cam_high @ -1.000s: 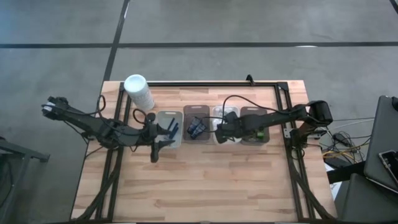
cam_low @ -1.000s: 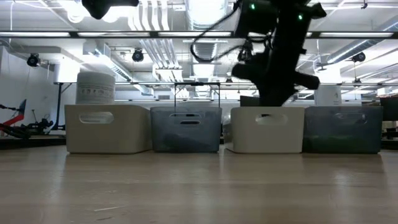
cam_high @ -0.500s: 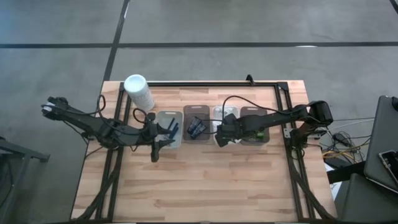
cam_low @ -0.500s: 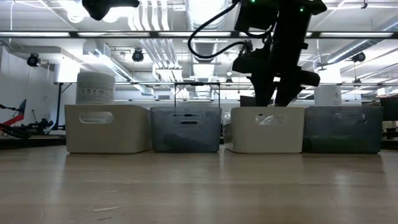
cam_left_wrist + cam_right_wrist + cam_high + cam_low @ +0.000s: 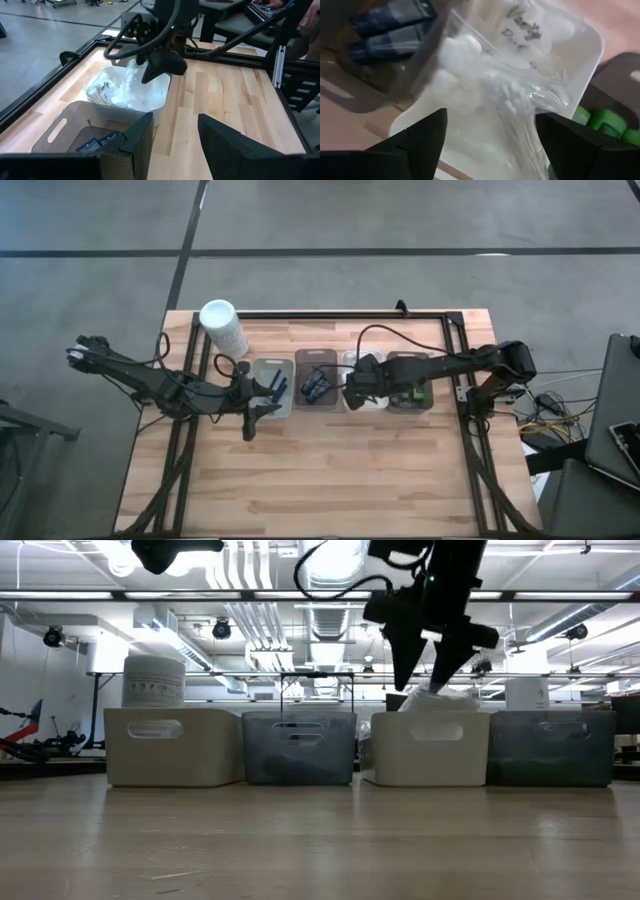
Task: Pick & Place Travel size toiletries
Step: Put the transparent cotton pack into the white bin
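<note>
Sorting status: white packets (image 5: 490,85) lie in white tray (image 5: 159,102), beneath right gripper (image 5: 428,665), fingers spread, released. Green bottles (image 5: 605,122) in neighbouring tray. Left gripper (image 5: 250,402) idle, fingers parted, empty. Tabletop (image 5: 330,470) otherwise bare but for a white tub: seemingly near complete.

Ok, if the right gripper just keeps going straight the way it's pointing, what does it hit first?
Most likely the white crinkly packets heaped in the white tray. The right gripper hangs open right above them, pointing down into that tray, though how far above is unclear.
</note>
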`<control>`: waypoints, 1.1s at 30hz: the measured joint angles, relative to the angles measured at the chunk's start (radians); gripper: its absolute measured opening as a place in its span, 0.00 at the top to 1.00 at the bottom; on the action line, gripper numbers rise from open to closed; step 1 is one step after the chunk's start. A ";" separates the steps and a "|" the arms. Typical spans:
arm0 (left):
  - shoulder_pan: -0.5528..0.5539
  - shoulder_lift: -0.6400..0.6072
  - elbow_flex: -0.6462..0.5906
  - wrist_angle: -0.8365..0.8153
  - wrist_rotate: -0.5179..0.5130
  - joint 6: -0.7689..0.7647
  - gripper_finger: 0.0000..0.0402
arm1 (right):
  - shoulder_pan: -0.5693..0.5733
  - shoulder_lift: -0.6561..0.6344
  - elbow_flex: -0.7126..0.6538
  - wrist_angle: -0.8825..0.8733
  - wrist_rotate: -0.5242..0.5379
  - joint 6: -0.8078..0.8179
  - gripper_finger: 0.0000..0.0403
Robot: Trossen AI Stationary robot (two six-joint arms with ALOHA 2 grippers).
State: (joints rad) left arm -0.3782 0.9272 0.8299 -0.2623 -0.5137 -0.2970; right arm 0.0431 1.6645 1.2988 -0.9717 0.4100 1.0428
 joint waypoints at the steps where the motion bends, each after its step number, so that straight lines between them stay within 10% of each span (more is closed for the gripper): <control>1: 0.000 0.000 0.000 0.000 0.000 0.000 0.60 | -0.003 0.005 -0.009 0.006 -0.014 0.007 0.26; 10: 0.000 0.000 0.000 0.000 0.000 -0.013 0.60 | -0.020 0.045 -0.123 0.138 -0.239 0.057 0.34; 33: 0.000 0.000 0.000 0.000 -0.003 -0.014 0.60 | 0.003 0.027 0.001 0.008 -0.083 -0.167 0.19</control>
State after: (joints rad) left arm -0.3779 0.9276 0.8299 -0.2626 -0.5165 -0.3111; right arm 0.0465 1.6914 1.2995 -0.9635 0.3272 0.8757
